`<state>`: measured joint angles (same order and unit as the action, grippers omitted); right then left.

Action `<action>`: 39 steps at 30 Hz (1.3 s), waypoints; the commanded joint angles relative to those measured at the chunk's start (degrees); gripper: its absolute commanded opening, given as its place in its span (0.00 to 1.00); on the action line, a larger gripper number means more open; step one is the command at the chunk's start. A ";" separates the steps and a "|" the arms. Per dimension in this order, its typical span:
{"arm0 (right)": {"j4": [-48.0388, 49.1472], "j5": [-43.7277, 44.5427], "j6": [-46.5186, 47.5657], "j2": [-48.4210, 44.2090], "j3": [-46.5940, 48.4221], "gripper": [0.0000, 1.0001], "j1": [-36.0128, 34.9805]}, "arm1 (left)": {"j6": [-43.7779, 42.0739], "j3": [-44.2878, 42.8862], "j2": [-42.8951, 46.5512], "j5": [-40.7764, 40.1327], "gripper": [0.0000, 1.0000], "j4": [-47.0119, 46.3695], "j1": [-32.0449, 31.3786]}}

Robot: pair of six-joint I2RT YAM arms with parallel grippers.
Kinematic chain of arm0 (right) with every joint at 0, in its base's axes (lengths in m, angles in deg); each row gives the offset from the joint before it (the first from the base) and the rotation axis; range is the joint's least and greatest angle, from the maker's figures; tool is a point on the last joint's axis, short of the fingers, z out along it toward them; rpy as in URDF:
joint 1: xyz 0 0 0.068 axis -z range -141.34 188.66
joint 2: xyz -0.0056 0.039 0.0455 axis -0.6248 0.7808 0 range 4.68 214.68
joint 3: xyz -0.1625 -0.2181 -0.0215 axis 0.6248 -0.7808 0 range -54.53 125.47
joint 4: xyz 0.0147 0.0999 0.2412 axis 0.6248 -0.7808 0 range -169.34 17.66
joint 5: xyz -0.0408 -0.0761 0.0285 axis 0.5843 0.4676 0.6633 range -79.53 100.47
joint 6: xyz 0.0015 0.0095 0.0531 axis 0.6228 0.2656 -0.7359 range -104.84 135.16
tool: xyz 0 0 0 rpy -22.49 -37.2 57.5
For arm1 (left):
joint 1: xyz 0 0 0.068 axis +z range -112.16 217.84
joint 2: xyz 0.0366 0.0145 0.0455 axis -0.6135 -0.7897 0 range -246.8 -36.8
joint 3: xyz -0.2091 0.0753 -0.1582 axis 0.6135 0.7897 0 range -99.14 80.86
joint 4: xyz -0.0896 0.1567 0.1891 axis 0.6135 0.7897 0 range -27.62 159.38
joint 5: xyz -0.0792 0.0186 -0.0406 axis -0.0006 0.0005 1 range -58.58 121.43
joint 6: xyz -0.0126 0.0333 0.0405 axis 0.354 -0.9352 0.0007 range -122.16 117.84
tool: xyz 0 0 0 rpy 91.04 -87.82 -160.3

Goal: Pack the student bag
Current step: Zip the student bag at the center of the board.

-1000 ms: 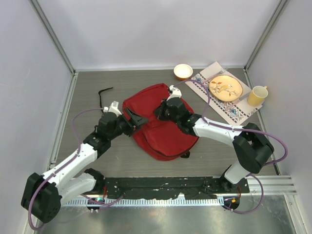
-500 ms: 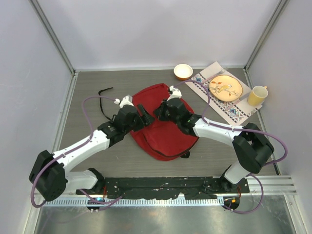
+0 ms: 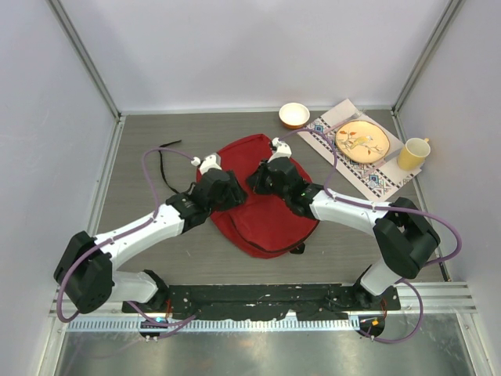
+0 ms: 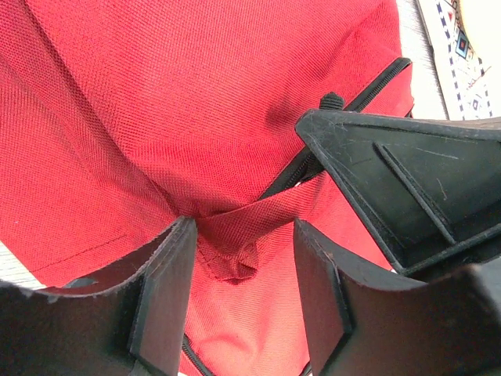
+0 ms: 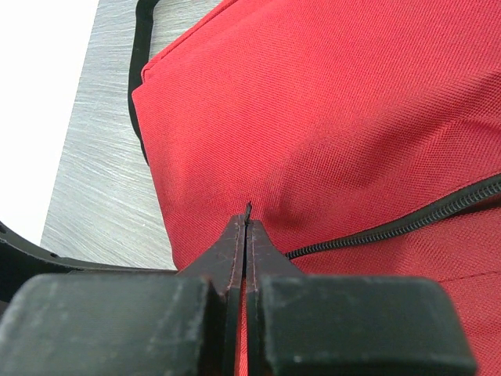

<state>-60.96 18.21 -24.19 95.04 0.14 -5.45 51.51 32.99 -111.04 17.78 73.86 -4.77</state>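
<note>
I sit inside a pale box. A plain white back wall (image 3: 258, 55) fills the top of the overhead view, with a white left wall (image 3: 39, 157) and right wall (image 3: 470, 94) at the edges. Grey metal posts (image 3: 86, 59) slant down from the upper corners to the table (image 3: 235, 129), a grey wood-grain surface across the middle. Along the bottom runs a black mounting plate (image 3: 258, 296), and below it a brushed metal strip (image 3: 235, 348). The light is soft and even, the shadows faint.
</note>
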 commanded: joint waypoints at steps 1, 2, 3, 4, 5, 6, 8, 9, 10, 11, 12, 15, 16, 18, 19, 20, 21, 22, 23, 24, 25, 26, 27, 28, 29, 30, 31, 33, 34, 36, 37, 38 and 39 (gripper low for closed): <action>2.60 0.60 0.07 -2.04 0.34 0.01 0.44 | -1.64 0.07 1.55 -1.56 0.54 -0.24 -0.37; 2.60 0.60 -0.02 -2.04 0.43 0.01 0.35 | -1.64 -0.02 0.94 -1.47 0.50 -0.24 -0.46; 2.60 0.60 -0.11 -2.12 0.43 0.01 0.44 | -1.64 -0.20 0.59 -1.38 0.45 -0.24 -0.37; 2.42 0.60 -0.02 -2.13 0.43 0.01 0.44 | -1.64 -0.29 0.41 -1.38 0.41 -0.32 -0.37; 2.34 0.60 0.07 -2.13 0.52 0.01 0.35 | -1.55 -0.55 0.06 -1.38 0.34 -0.24 -0.37; 2.42 0.51 0.07 -2.21 0.43 0.01 0.44 | -1.55 -0.72 -0.38 -1.38 0.31 -0.24 -0.37; 2.42 0.60 0.07 -2.39 0.43 0.01 0.44 | -1.64 -0.99 -0.56 -1.73 0.22 -0.06 -0.46; 2.42 0.51 0.07 -2.48 0.35 0.01 0.44 | -1.64 -0.99 -0.73 -2.08 0.19 0.11 -0.37; 2.34 0.60 0.15 -2.56 0.26 0.01 0.52 | -1.81 -1.08 -0.65 -2.26 0.15 0.20 -0.37; 2.25 0.60 0.15 -2.74 0.17 0.01 0.44 | -2.16 -1.08 -0.56 -2.35 0.02 0.38 -0.37; 2.25 0.95 0.15 -2.83 0.17 0.01 0.52 | -2.43 -1.08 -0.64 -2.61 0.00 0.64 -0.37; 1.81 2.18 0.42 -3.35 -0.18 0.01 0.52 | -3.22 -1.34 -0.47 -3.75 0.00 3.01 -0.46; 1.11 3.66 0.59 -3.62 -0.18 0.01 0.52 | -3.39 -0.99 0.23 -4.62 0.00 4.41 -0.37; 0.23 5.08 0.94 -3.88 -0.10 0.01 1.05 | -3.66 -0.20 1.46 -5.68 0.00 5.30 -0.19; -0.47 5.69 0.95 -3.88 -0.10 0.01 1.40 | -3.75 0.93 3.20 -6.12 0.00 5.82 -0.02; -0.74 5.70 0.86 -3.97 -0.10 0.01 1.84 | -3.83 1.55 4.00 -6.21 0.00 6.09 0.33; -0.83 5.70 0.86 -4.15 -0.18 0.01 2.89 | -4.18 2.08 4.97 -5.95 0.00 6.44 1.20; -0.92 5.52 0.86 -4.32 -0.44 0.01 3.33 | -4.54 3.22 5.85 -5.69 0.00 7.05 1.74; -0.74 5.35 0.86 -4.58 -0.53 0.01 3.77 | -4.80 3.75 7.77 -5.16 0.00 7.49 2.26; -0.74 5.26 0.86 -4.93 -0.71 0.01 4.12 | -5.32 4.19 8.57 -4.81 0.00 7.93 3.66; -0.74 5.26 0.86 -5.11 -0.80 0.01 4.82 | -5.76 5.07 9.54 -4.29 0.00 8.29 4.46; -0.74 5.00 0.94 -5.29 -0.89 0.01 5.18 | -6.20 5.51 11.12 -3.15 0.00 8.38 5.34; -0.74 4.91 0.95 -5.64 -1.06 0.01 5.79 | -6.99 6.12 11.83 -2.44 0.00 8.55 6.82; -0.74 4.82 0.95 -5.81 -1.32 0.01 6.06 | -7.61 6.30 12.53 -1.65 0.00 8.73 7.62; -0.83 4.73 0.86 -5.99 -1.50 0.01 6.32 | -8.05 6.39 13.41 -0.77 0.00 8.73 8.76; -0.74 4.82 0.86 -6.34 -1.94 0.01 6.50 | -8.66 6.39 13.85 -0.68 0.00 9.51 9.29; -0.83 4.73 0.94 -6.61 -2.11 0.01 6.94 | -8.93 6.39 14.20 -0.59 0.00 9.96 9.82; -0.83 4.91 0.95 -7.13 -2.99 0.01 7.29 | -9.37 6.31 14.82 -0.06 0.00 10.57 11.14; -1.00 5.34 0.95 -7.74 -3.34 0.01 7.55 | -9.72 6.31 14.91 0.11 0.00 10.75 11.67; -1.18 5.78 0.86 -8.45 -4.83 0.01 8.08 | -10.43 6.04 15.26 0.38 0.00 11.89 13.42; -1.27 5.96 0.68 -9.41 -5.36 0.01 8.43 | -10.60 6.13 15.52 0.55 0.00 12.15 14.04; -1.36 6.14 0.42 -9.77 -5.98 0.01 9.04 | -10.78 6.22 15.61 0.99 0.00 12.16 15.35; -1.36 6.31 0.33 -10.38 -7.20 0.01 9.31 | -10.95 6.39 16.14 1.69 0.00 12.16 15.89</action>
<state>-63.70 20.14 -24.17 89.25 -4.67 1.58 43.34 39.13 -97.36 20.25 82.94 7.80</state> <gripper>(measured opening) 0.035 0.027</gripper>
